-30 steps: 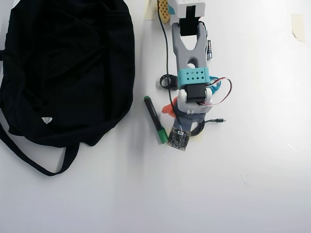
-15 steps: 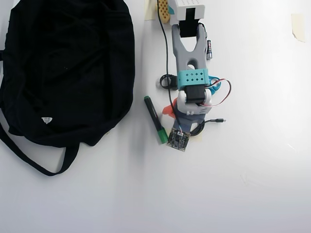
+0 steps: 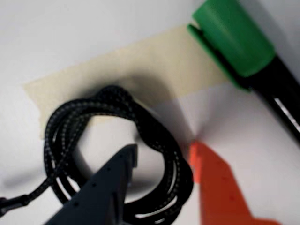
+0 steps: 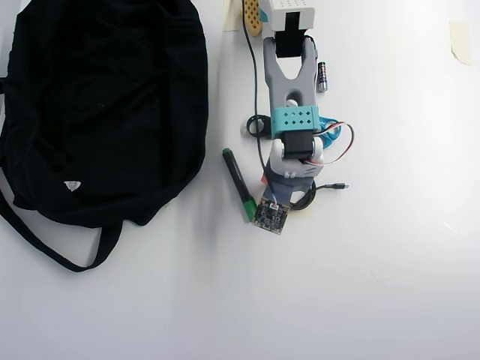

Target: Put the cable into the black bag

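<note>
Bag [image 4: 97, 112]: soft black cloth, slumped flat at the left of the overhead view, one strap looping past its lower edge; well apart from the arm [image 4: 292, 97], with bare white table [image 4: 390, 285] between and wide clear space to the right and below. Arm reaches down the middle of that view. Marker [image 4: 238, 184]: black barrel, smooth green cap, lying just left of the gripper. Cable [image 3: 117, 154]: black braided cord, speckled, coiled in a loose ring on the table, partly over a strip of beige tape [image 3: 140, 65]. Gripper [image 3: 164, 157]: dark finger and orange finger spread apart, straddling the coil's right side, not clamped.
</note>
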`<state>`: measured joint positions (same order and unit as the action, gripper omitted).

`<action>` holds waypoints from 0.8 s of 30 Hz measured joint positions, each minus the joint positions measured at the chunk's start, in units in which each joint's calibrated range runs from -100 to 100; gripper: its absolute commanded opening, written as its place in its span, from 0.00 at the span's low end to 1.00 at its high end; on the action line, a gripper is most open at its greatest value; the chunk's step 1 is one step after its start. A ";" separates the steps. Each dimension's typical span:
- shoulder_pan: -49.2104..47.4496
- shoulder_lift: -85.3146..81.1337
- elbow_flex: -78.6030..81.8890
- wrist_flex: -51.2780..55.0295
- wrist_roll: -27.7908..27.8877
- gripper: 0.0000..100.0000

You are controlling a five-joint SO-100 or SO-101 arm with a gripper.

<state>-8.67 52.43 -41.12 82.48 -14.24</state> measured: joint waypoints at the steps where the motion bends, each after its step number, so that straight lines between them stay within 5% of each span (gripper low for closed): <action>1: 0.00 0.00 0.00 0.00 0.00 0.09; 8: 0.00 0.17 0.00 0.00 0.00 0.02; 24: 0.00 0.25 0.08 0.00 0.00 0.02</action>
<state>-8.67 52.68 -41.04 82.48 -14.24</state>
